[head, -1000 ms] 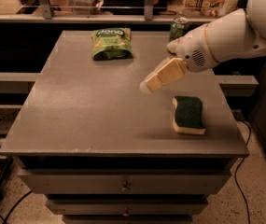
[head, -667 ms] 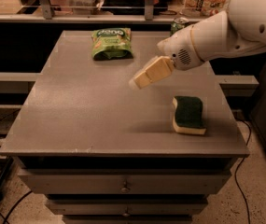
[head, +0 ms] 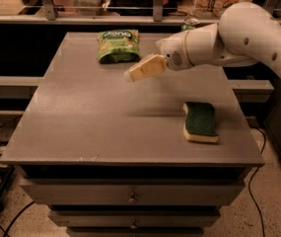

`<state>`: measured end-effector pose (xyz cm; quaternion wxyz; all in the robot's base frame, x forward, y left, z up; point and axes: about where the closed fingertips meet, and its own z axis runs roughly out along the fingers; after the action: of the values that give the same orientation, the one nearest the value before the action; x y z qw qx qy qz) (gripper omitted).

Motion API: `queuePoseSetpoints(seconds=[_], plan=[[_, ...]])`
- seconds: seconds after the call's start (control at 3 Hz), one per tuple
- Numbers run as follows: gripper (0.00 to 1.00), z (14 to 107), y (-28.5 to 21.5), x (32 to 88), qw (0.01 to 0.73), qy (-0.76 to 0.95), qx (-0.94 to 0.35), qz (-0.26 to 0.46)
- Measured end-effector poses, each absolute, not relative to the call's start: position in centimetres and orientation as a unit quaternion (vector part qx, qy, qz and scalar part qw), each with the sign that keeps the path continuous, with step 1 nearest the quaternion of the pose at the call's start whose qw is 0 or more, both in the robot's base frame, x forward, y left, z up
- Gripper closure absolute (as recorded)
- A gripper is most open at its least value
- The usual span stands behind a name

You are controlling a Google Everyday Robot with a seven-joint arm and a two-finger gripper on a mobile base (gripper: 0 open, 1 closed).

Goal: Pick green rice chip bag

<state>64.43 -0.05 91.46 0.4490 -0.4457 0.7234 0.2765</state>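
Observation:
The green rice chip bag (head: pixel 117 45) lies flat at the far edge of the grey table (head: pixel 90 112), left of centre, its dark green band with white lettering toward the back. My gripper (head: pixel 132 74) hangs above the table on the white arm that reaches in from the right. Its cream fingers point left and slightly down, just right of and in front of the bag, not touching it. The gripper holds nothing.
A yellow sponge with a dark green top (head: pixel 200 121) lies on the right side of the table. A green drink can (head: pixel 190 23) stands at the far right edge, mostly hidden behind my arm. Drawers sit below the tabletop. Shelves with clutter stand behind.
My gripper has moved left and toward the back of the table, closing in on the bag. The bag and sponge have not moved.

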Motion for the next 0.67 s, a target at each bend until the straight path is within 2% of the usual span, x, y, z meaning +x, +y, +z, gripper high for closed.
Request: queuePoseSetpoints(seconds=[0.67], plan=[[0.0,89.8,3.3,72.8,0.507,0.692,-0.42,0.296]])
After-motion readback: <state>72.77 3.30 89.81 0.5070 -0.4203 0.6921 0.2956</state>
